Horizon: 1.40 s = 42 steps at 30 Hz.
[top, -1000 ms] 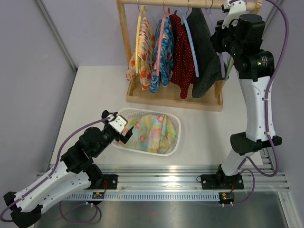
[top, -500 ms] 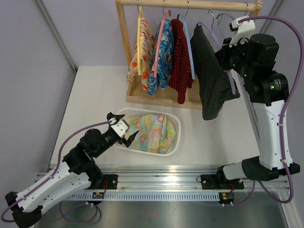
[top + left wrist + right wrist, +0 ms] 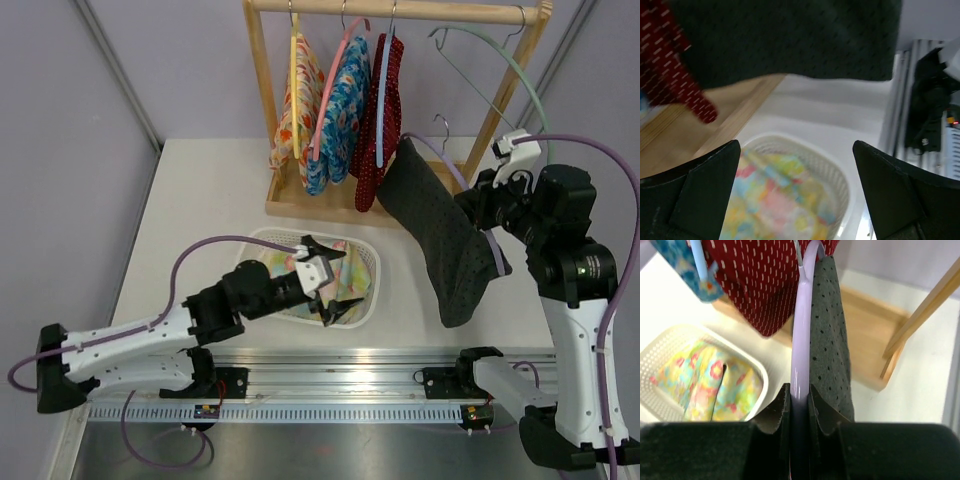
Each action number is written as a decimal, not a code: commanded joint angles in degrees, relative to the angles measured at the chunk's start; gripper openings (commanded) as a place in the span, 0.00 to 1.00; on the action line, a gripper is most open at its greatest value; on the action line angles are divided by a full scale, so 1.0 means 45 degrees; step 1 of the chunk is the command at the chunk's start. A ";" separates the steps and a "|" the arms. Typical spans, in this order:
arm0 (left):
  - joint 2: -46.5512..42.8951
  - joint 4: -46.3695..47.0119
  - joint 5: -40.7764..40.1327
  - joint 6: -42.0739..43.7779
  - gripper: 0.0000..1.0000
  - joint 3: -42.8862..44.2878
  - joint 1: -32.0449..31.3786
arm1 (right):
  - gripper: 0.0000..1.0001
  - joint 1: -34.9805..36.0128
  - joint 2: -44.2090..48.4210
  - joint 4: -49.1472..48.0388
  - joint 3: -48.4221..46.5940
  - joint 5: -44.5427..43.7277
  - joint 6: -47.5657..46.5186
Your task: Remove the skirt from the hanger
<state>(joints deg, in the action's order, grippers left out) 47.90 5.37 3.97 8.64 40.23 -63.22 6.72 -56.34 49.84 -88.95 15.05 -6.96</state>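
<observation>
top camera hangs high behind the rig, looking down over the whole table (image 3: 200, 200). left wrist camera sits low above the white basket (image 3: 837, 172), facing the wooden rack (image 3: 715, 120). right wrist camera peers close along the lilac hanger (image 3: 802, 340), and it catches that same basket and rack.

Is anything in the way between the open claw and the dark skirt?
Nothing visible is. The left gripper is open above the basket, and the skirt hangs in open air ahead of it, on the hanger that the right gripper clamps.
</observation>
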 commanded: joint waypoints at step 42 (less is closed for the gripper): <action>0.6741 -0.0214 -0.3576 -0.0165 0.00 0.9752 -0.3334 | 0.00 -0.1396 0.2265 -0.3420 0.4941 -0.1371 -0.0758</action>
<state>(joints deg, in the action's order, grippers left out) 87.11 3.70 -10.92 4.19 79.18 -78.22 1.28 -47.62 43.62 -67.29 14.02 -6.70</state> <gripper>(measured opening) 0.017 0.179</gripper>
